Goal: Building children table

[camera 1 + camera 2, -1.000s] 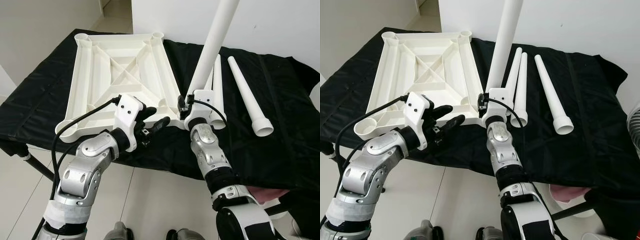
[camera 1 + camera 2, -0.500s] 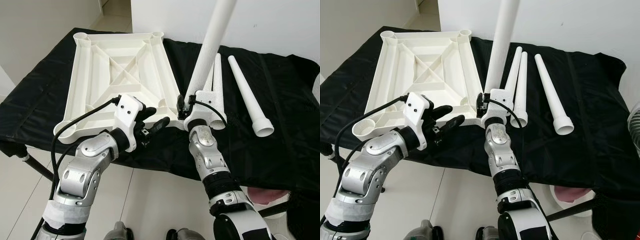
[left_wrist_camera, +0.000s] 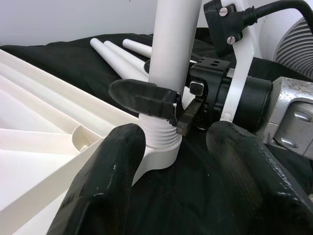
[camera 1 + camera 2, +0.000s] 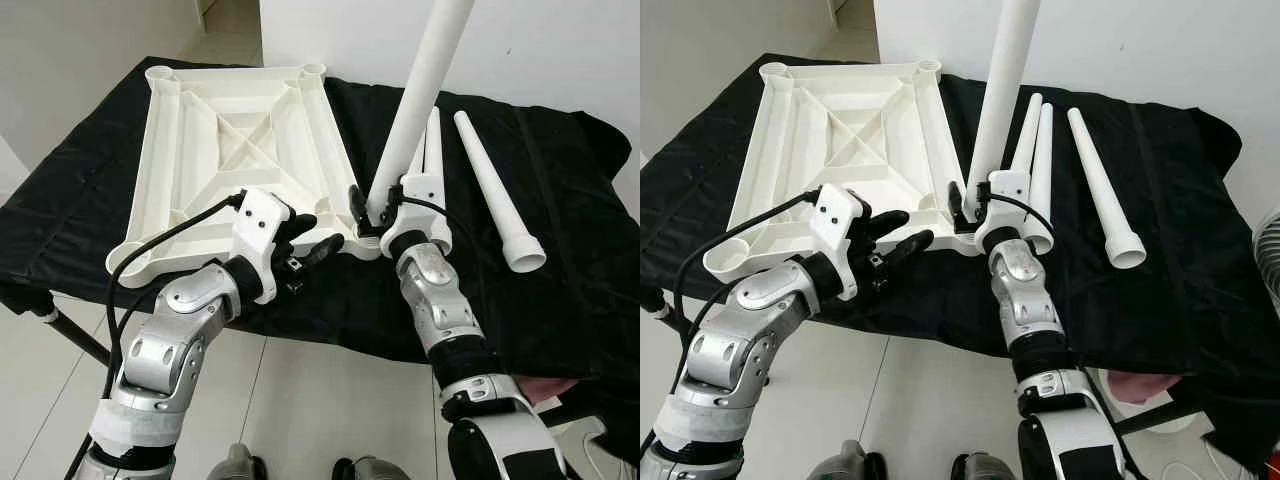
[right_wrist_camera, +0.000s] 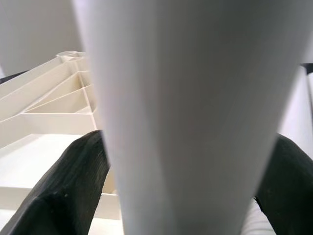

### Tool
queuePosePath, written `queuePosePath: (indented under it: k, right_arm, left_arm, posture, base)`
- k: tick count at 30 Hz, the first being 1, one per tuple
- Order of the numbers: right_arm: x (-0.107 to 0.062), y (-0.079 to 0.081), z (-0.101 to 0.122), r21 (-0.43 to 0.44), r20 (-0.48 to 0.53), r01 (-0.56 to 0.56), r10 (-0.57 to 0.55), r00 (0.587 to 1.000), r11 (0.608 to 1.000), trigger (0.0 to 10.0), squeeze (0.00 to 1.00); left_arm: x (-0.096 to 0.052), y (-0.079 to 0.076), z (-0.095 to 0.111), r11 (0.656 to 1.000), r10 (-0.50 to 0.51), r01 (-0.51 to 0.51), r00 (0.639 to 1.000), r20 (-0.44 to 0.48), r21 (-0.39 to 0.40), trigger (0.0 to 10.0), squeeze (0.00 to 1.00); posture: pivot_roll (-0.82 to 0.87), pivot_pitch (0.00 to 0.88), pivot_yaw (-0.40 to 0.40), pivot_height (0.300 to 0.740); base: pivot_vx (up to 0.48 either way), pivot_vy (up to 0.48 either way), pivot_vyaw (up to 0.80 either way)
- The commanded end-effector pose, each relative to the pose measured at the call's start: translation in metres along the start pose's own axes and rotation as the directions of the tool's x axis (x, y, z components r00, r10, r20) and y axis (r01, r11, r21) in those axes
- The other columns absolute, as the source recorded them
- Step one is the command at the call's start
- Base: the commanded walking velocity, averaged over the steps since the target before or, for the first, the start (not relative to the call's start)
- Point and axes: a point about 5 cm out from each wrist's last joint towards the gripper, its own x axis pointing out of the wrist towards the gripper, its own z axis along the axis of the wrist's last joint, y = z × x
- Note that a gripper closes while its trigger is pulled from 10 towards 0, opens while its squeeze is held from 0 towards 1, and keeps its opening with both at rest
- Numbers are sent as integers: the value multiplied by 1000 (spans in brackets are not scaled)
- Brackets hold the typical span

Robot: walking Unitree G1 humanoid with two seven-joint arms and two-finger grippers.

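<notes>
Right gripper (image 4: 372, 213) shifted rightward, clasping upright leg (image 4: 415, 95) (corner socket), left gripper (image 4: 312, 240) spread wide

The tabletop (image 4: 240, 140) lay upside down on the cloth (image 4: 560, 290). At its near right corner stood a leg (image 4: 420, 95), my right gripper (image 4: 366, 212) around its base. Three loose legs (image 4: 495, 190) lay right of the tabletop; my left gripper (image 4: 310, 240) hovered before that corner.
</notes>
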Motion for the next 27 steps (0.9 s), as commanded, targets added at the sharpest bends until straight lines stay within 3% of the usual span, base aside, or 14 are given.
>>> queuePosePath:
  k: [1,2,4,6,15,16,17,18,27]
  right_arm:
    - [1,3,-4,-11,-30,-104,104,994,994,10000,0]
    - [1,3,-4,-11,-30,-104,104,994,994,10000,0]
    - [1,3,-4,-64,-60,-266,263,963,962,10000,0]
    - [1,1,-6,-79,-82,-314,307,948,946,10000,0]
    - [4,-5,-10,-126,-154,-430,411,899,894,10000,0]
    - [5,-6,-10,-127,-163,-427,406,899,895,2471,0]
    - [5,-6,-10,-127,-163,-427,406,899,895,2471,0]
    - [6,-10,-11,-125,-176,-427,404,898,895,0,0]
    - [3,-14,-13,-103,-184,-432,410,893,896,0,0]
  left_arm:
    - [2,1,-1,999,32,-32,999,-8,-2,10000,0]
    - [2,1,-1,999,32,-32,999,-8,-2,10000,0]
    - [3,1,-1,999,32,-32,999,-10,2,10000,0]
    - [4,1,-1,999,32,-31,999,-11,3,10000,0]
    - [4,0,0,1000,27,-27,1000,-12,8,10000,0]
    - [4,0,0,1000,26,-26,1000,-12,9,10000,0]
    - [4,0,0,1000,26,-26,1000,-12,9,10000,0]
    - [5,1,1,1000,25,-25,1000,-11,11,10000,0]
    - [5,0,1,1000,24,-24,1000,-11,13,10000,0]
  posture:
    - [-53,84,-4,740]
    - [-53,84,-4,740]
    - [-53,87,-2,740]
    - [-53,87,-2,740]
    - [-45,92,1,740]
    - [-39,94,-1,740]
    - [-39,94,-1,740]
    - [-39,94,-1,740]
    - [-42,99,0,740]
  base:
    - [0,0,0]
    - [0,0,0]
    - [0,0,0]
    - [0,0,0]
    - [0,0,0]
    - [0,0,0]
    - [0,0,0]
    - [0,0,0]
    - [0,0,0]
